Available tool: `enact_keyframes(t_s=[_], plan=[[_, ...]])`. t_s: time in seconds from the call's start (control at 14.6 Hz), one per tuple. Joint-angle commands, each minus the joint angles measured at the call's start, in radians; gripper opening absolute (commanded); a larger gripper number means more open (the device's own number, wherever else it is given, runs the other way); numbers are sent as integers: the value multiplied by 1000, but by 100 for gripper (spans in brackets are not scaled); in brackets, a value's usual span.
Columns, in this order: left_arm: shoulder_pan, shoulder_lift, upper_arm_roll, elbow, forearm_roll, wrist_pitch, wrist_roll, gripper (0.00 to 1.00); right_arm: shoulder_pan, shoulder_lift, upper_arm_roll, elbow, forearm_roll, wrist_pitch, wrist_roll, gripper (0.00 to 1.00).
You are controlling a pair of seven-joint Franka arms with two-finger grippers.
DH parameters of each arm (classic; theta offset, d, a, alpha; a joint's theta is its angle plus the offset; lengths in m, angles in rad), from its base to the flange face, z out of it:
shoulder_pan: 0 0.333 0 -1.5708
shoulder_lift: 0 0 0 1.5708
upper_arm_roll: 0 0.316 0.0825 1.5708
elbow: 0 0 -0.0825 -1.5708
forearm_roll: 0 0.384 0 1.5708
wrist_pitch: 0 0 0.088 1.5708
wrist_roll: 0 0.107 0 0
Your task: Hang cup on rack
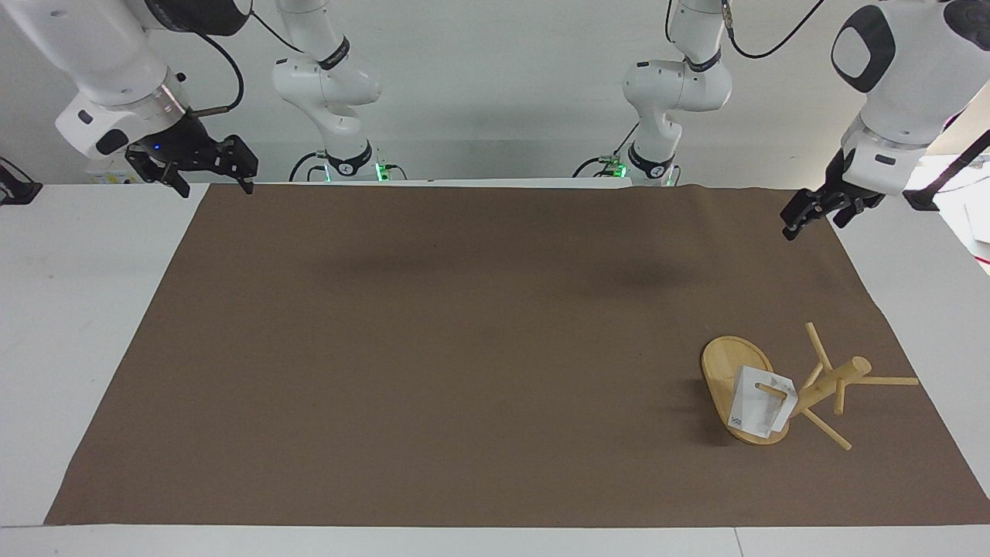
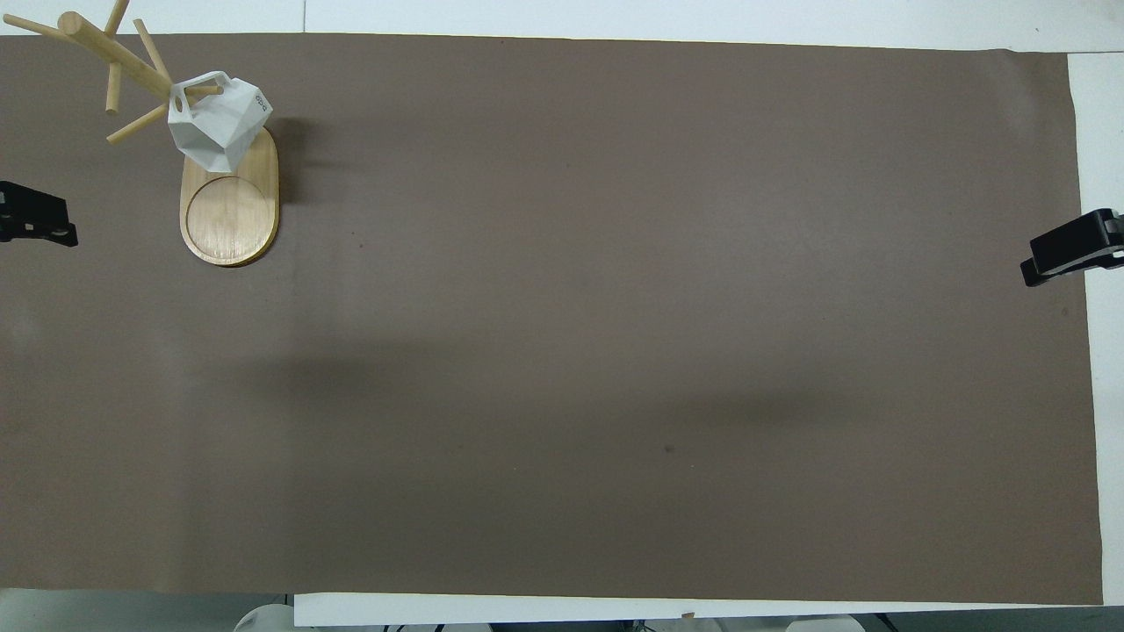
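Cup [image 1: 760, 408] hangs by handle on rack [image 1: 804, 391] peg, lower right of facing view, rim downward (tilted); left gripper [image 1: 821, 210] spread, empty, upper right; right gripper [image 1: 207, 164] spread, upper left

Robotics laboratory test bench. A flat white table [image 1: 93, 325] carries a plain brown paper mat [image 1: 464, 348] as the work surface. Two white multi-jointed robot arms [image 1: 332, 85] with black cables are bolted at the table's edge, green indicator lights glowing at their bases, against a bare white wall [image 1: 495, 77]. A black clamp mount [image 1: 15, 189] sits at the table's edge.
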Motion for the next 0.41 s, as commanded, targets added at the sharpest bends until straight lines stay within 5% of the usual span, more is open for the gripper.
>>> enact_keyframes(t_s=[0.0,0.34], plan=[[0,22,-1,45,20,-40,81,100,-4,-2,6,2,-19,1,11,100],[-2,23,-2,45,20,-18,84,100,-4,-2,6,2,-16,1,11,100]])
